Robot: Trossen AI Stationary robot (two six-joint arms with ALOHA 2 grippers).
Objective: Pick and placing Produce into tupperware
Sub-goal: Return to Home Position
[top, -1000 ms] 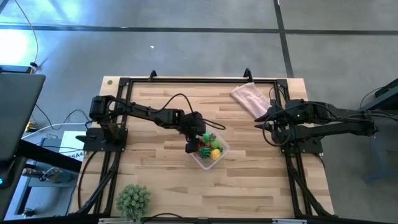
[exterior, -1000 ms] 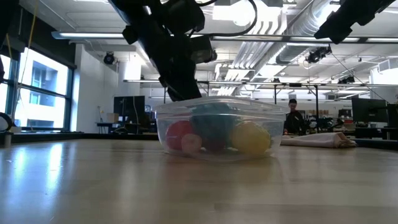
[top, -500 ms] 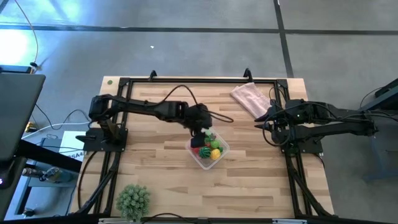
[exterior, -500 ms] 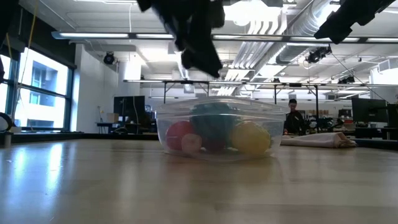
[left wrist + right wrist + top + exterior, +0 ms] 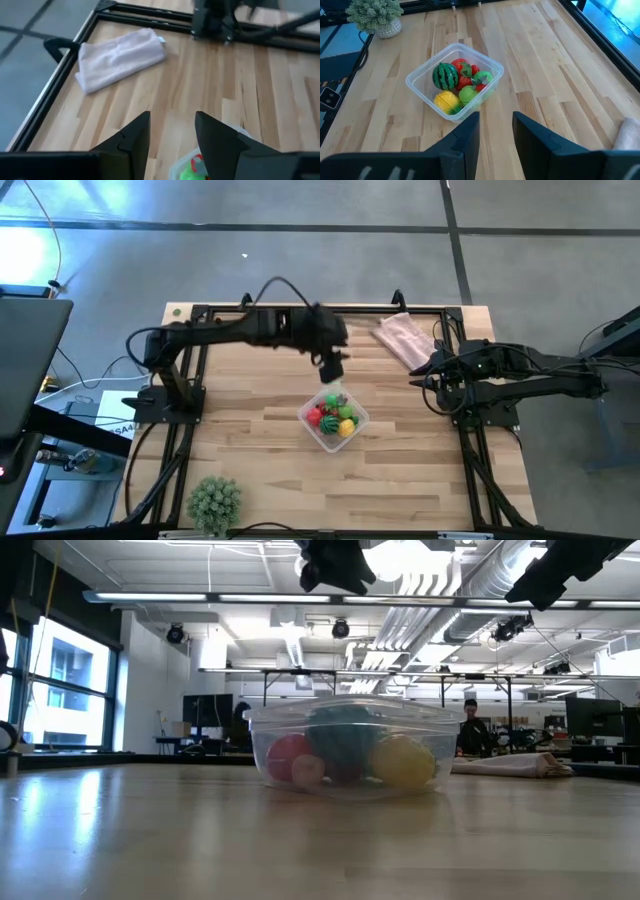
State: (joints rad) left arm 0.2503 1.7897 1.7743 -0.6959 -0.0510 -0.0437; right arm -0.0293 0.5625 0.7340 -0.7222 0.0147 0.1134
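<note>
low view | tupperware (image 5: 400,712) sits mid-worktop (image 5: 300,840) | produce (image 5: 340,752) inside: red, dark green and yellow pieces side by side | left claw (image 5: 335,568) high above it, well apart | right arm (image 5: 562,565) at upper edge | cloth (image 5: 510,766) farther back | person (image 5: 470,730) in room behind

Produce (image 5: 457,85) in tupperware (image 5: 479,56) — centred on table (image 5: 250,450).

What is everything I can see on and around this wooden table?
tupperware: one, clear, centre of the table.
toy produce: several, red, yellow, green, one dark-striped green, inside the tupperware.
cloth: one, pink, far right corner.
spiky plant: one, pale green, near left corner.
person: one, dark top, in the room behind.
left fingers: two, dark, open, above the table beyond the tupperware.
right fingers: two, dark, open, by the right edge.
</note>
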